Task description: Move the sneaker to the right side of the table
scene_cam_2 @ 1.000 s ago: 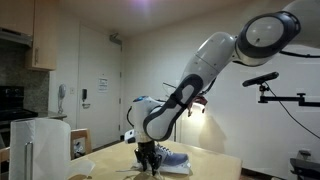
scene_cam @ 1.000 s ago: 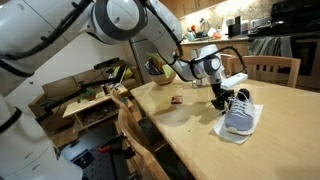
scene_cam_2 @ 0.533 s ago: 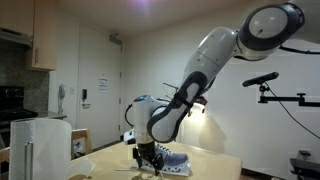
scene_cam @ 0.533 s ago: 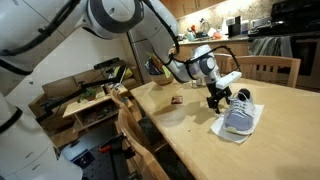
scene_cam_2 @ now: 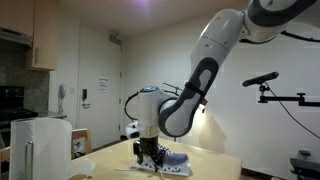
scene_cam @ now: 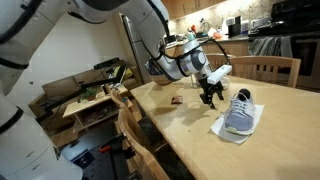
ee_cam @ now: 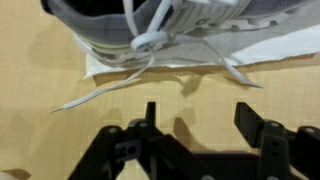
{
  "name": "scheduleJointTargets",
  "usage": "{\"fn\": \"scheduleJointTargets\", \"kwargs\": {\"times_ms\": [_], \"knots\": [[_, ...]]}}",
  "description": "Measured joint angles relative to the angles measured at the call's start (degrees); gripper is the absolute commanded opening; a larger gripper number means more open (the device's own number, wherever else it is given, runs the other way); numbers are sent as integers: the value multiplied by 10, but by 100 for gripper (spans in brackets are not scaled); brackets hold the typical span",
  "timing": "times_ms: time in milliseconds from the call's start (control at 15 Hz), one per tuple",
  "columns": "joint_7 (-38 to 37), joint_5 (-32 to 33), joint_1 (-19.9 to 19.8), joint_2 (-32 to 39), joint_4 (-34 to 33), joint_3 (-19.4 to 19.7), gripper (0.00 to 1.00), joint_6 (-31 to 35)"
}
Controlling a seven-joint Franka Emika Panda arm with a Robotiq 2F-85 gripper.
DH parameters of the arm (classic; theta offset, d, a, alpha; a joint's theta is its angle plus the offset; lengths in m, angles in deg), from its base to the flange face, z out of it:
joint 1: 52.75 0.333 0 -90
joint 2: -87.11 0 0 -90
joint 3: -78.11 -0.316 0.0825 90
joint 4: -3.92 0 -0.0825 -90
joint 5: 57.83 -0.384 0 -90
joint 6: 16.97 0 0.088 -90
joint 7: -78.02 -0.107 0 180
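- We see the sneaker (scene_cam: pixel 238 112) resting sole down on a white sheet (scene_cam: pixel 226 131) on the table (scene_cam: pixel 190 138).
- The gripper (ee_cam: pixel 200 125) has its fingers (ee_cam: pixel 150 122) spread wide and grips nothing; only bare tabletop shows between them.
- In the wrist view the sneaker lies just beyond the fingertips, apart from them, and a loose lace (ee_cam: pixel 105 95) trails towards the gripper.
- A small dark item (scene_cam: pixel 175 100) lies on the gripper's far side, away from the sneaker.

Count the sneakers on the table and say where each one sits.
1. The sneaker lies on a white sheet on the table, just ahead of the open claw. No second shoe shows in any view, though the arm hides part of the tabletop.
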Motion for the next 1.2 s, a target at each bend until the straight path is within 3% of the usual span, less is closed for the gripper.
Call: {"fn": "scheduleJointTargets", "kwargs": {"times_ms": [333, 467, 667, 1200], "knots": [[31, -29, -75, -2, 16, -29, 12, -7], [49, -48, -105, 1, 15, -40, 0, -8], [60, -67, -130, 4, 15, -50, 0, -9], [59, -109, -150, 15, -2, -49, 0, -10]]}}
